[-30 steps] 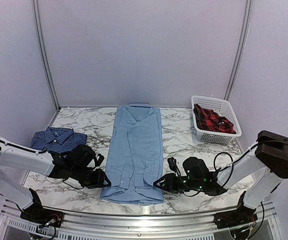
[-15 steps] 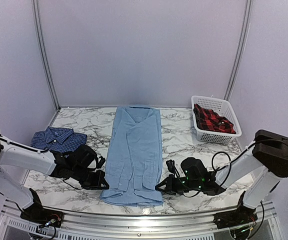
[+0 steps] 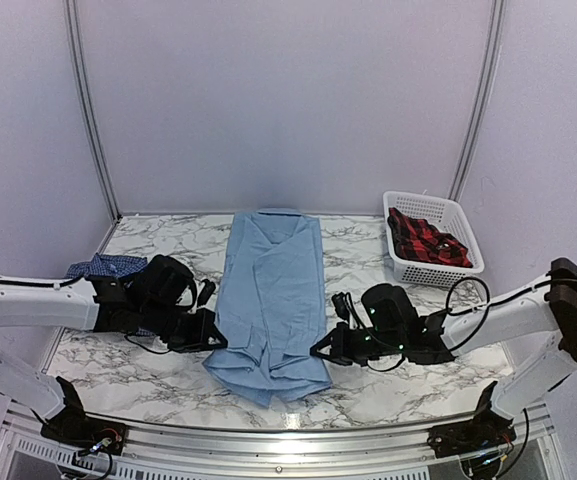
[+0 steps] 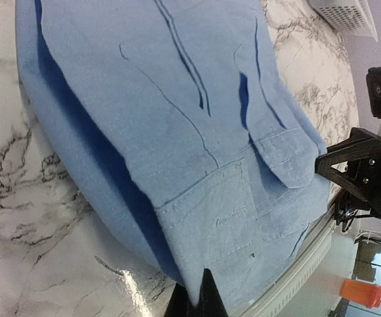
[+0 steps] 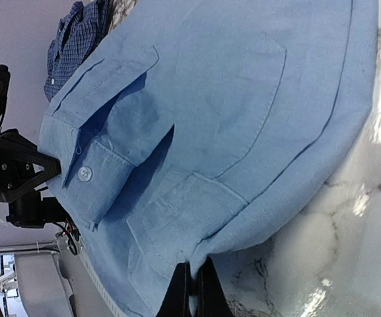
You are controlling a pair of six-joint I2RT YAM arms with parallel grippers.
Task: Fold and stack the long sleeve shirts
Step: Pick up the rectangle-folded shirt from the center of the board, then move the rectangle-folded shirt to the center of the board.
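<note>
Hem [image 3: 266, 388] lifted, two grippers [image 3: 215, 343] [image 3: 316, 352] pinching one shirt [image 3: 273, 280]

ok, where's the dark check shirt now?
Top view: dark blue check shirt lies left on the table, partly behind the left arm, left of the light blue shirt.

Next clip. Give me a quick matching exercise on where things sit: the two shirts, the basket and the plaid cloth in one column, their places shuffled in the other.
Things:
1. light blue shirt
2. checked shirt
3. basket
4. red plaid cloth

Places:
a. far right of the table
b. inside the basket
c. centre of the table, laid lengthwise
d. left side of the table

Pairs: 1-c, 2-d, 3-a, 4-b
</note>
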